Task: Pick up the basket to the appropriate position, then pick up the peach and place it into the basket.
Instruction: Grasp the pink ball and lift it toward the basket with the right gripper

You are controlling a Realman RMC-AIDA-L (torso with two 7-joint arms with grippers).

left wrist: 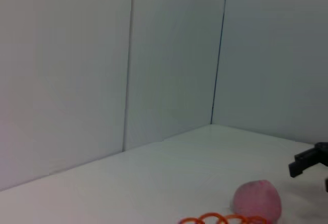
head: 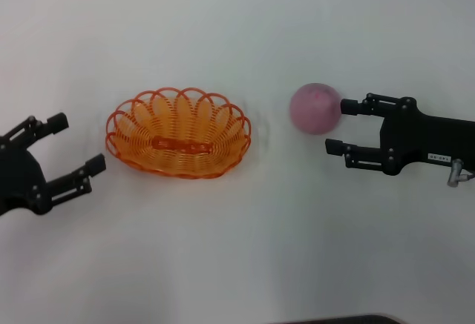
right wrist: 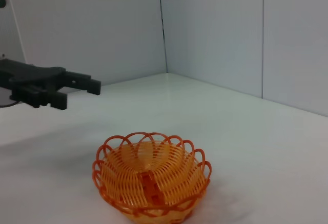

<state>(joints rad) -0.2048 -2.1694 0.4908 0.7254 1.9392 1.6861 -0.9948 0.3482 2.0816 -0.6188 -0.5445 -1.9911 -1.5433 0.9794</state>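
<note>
Spreading its fingers beside the round pink matte peach [head: 315, 107], the right gripper [head: 338, 125] needed a firm mid-body hold, as it looked smooth and roll-prone.

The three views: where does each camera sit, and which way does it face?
Head view: from above, looking down at basket, peach, left claw and right claw.
Left wrist view: low, facing across the table toward the walls; only the right claw shows.
Right wrist view: low, facing the left claw.
All share the basket.
</note>
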